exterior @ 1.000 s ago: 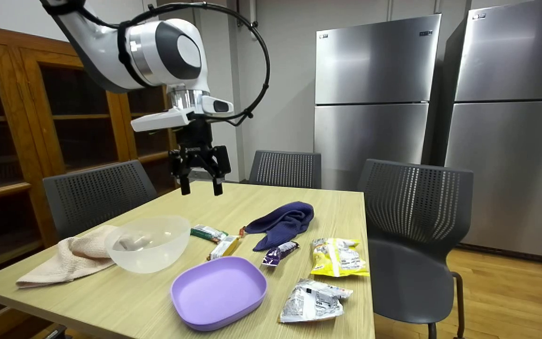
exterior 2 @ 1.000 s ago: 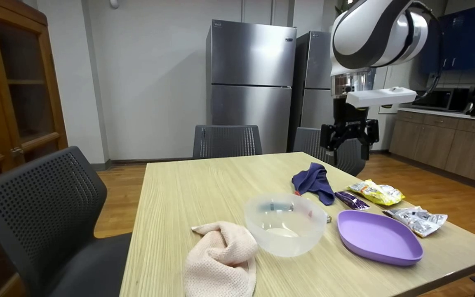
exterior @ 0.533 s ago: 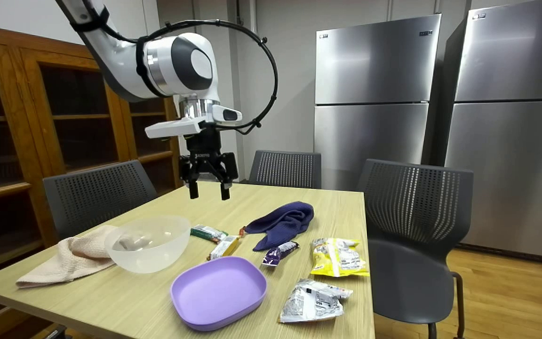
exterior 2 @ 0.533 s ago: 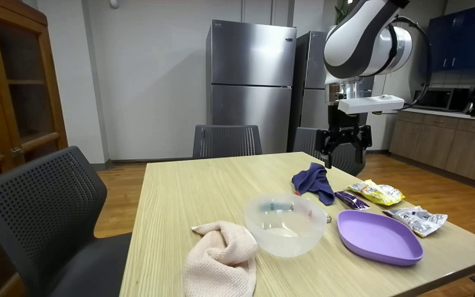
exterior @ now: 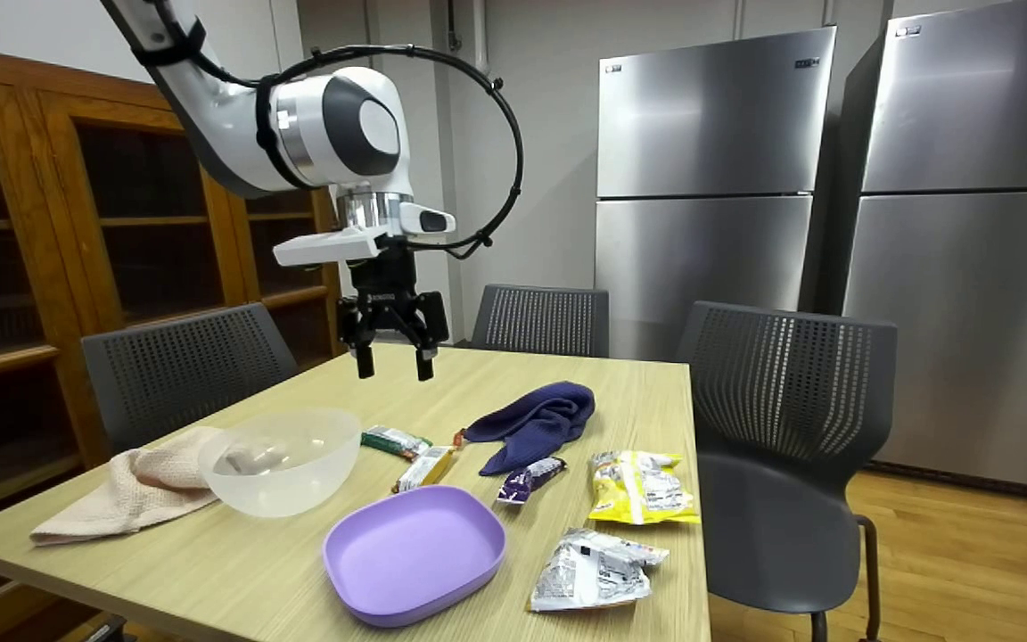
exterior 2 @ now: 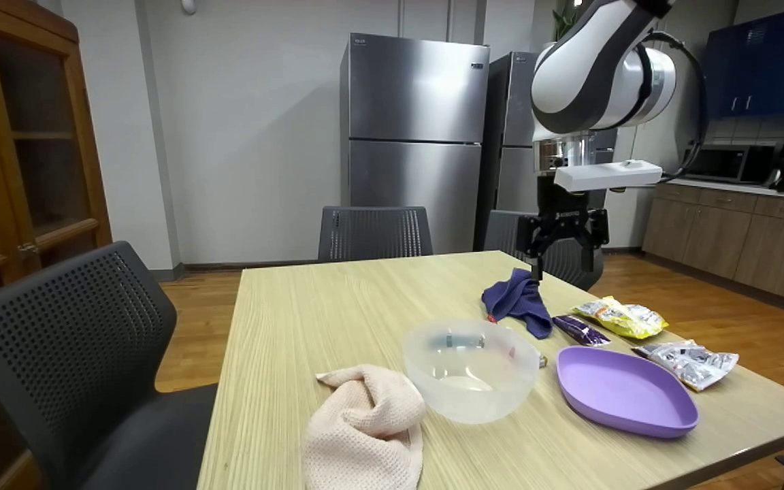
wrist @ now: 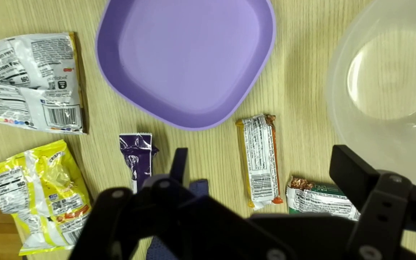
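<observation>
Your gripper (exterior: 395,364) hangs over the table (exterior: 228,571), jaws spread wide, gripping nothing. In the wrist view its body hides much of the navy cloth (exterior: 545,423), 1 finger overlaps the green bar (wrist: 323,202), and the frame crops the frosted bowl (wrist: 377,141) beyond that finger. Below, framed between your 2 fingertips, lies the yellow-and-orange bar (wrist: 260,162): crinkled white back, barcode, fine print you can't make out.

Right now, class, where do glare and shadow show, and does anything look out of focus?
Wrist view: glare streaks the translucent bowl, shadow edges the silver packet, the open jaws look dark and slightly soft, the yellow bar fairly crisp; both exterior views: a bright reflection on a steel refrigerator's upper door.
</observation>
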Controlling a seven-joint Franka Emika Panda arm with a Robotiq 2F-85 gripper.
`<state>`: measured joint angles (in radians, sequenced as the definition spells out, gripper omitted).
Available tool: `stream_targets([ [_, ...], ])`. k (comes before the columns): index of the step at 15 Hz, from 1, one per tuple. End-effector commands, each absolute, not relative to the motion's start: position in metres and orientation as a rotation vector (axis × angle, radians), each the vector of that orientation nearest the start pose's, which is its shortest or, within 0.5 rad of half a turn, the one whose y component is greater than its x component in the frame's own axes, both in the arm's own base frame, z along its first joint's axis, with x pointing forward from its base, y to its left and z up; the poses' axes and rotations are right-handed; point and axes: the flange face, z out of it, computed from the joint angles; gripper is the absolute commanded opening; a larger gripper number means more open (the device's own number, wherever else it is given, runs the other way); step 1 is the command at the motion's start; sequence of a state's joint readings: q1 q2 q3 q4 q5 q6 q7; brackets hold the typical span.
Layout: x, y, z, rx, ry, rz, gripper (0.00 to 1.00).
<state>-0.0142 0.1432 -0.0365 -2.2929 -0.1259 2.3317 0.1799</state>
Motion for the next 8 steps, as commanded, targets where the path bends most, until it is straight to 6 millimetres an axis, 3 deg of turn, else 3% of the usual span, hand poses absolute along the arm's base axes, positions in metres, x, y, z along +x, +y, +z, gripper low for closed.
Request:
stream_targets([
  [1, 0.522, -0.025, 0.269, -3.225, 0.176, 0.100, 1.00],
  [8, 0.538, -0.030, 0.227, -3.206, 0.072, 0.034, 1.00],
])
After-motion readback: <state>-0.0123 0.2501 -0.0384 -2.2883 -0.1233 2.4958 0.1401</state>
